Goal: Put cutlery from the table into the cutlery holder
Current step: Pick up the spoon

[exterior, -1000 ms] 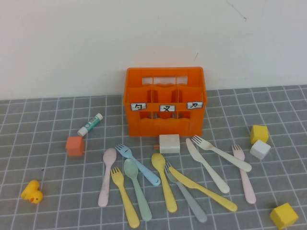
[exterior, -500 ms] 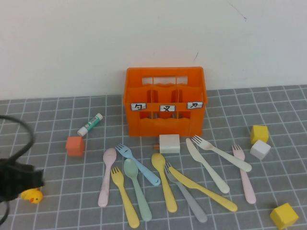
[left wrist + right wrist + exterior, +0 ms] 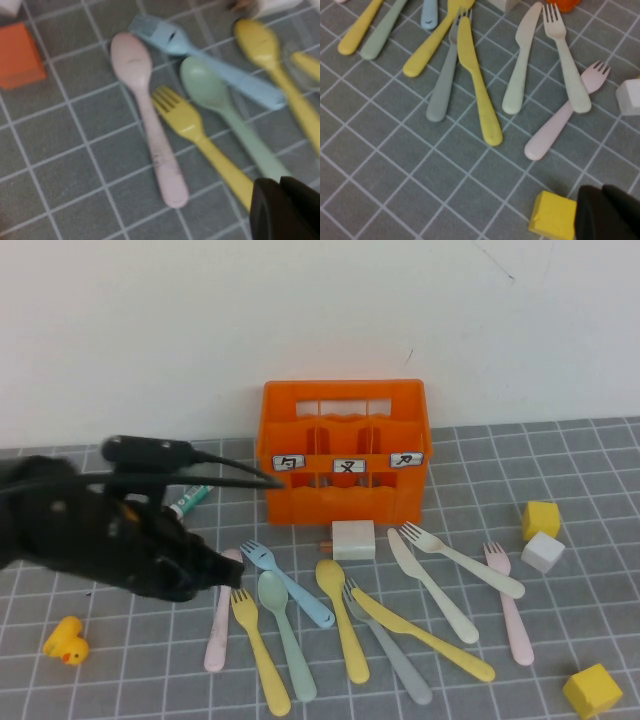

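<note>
Half a second ago only a bit of the left arm peeked in at the table's (image 3: pixel 60 530) left edge near the duck (image 3: pixel 67 642); now it has swung far in, and the left gripper (image 3: pixel 232 575) hangs over the pink spoon (image 3: pixel 218 625), toward the left of the front edge. Nothing else has moved, and every piece of cutlery lies flat in front of the holder (image 3: pixel 345 452), which stands by the back edge near the middle and looks empty. The left gripper is shut, and it seems to hold nothing. To do this step well, it should come straight down over the pink spoon's thin handle and keep clear of the yellow fork (image 3: pixel 258 650), which lies just beside it. The left wrist view shows what the arm hides from above: the spoon's bowl (image 3: pixel 131 59), with the orange cube (image 3: pixel 18 56) near it. The right gripper (image 3: pixel 610 212) shows only in its own wrist view as a dark shape beside a yellow cube (image 3: pixel 554 216), toward the right of the front edge. It is shut. That view also shows the yellow knife (image 3: pixel 478 85) lying partly over the grey fork (image 3: pixel 444 80).
</note>
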You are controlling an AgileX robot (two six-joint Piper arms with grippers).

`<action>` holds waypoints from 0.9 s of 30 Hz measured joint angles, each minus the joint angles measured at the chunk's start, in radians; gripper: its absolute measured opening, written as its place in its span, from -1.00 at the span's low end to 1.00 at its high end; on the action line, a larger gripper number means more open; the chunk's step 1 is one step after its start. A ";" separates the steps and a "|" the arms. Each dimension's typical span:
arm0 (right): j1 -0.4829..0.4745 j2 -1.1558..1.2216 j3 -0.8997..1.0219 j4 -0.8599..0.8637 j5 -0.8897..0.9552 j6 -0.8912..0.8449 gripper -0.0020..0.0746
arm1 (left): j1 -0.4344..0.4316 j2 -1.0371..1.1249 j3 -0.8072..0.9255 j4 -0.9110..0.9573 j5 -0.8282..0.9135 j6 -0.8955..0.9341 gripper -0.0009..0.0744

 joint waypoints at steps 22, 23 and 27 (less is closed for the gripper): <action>0.000 0.003 0.000 0.006 -0.011 -0.009 -0.95 | -0.026 0.540 -0.331 0.318 0.035 -0.384 -0.12; 0.000 0.003 0.000 0.006 -0.011 -0.011 -0.95 | -0.026 0.547 -0.331 0.318 0.033 -0.384 -0.11; 0.000 0.003 0.000 0.006 -0.013 -0.016 -0.95 | -0.026 0.562 -0.331 0.319 0.022 -0.384 -0.11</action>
